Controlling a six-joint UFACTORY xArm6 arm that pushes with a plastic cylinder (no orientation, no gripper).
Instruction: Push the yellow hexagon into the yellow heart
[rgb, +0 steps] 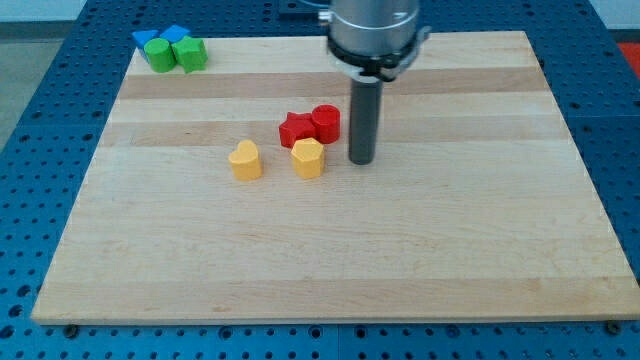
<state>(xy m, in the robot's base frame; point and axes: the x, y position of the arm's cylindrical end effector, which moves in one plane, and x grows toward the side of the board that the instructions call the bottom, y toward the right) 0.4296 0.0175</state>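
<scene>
Nearest the camera lay the bare front of the wooden table (330, 270); the blocks sat farther back. Two yellow blocks stood side by side, close but apart: the yellow heart (245, 160) toward the view's left and the yellow hexagon (308, 157) just to its right. Behind the hexagon, two red blocks touched each other: a red star (296, 130) and a red cylinder (326, 122). At the table's top-left corner a cluster held two green blocks (176, 54) and two blue blocks (160, 37), whose shapes could not be made out with certainty.

My tip (361, 161) rested on the table just beside the hexagon, on its right, without visibly touching it. No claw was fitted, so no open or closed state applied.

Progress, as judged: the tip was placed behind the hexagon for a leftward push, but a gap between hexagon and heart remained, so the push itself was not yet done. A drift toward the red blocks appeared the main risk.
</scene>
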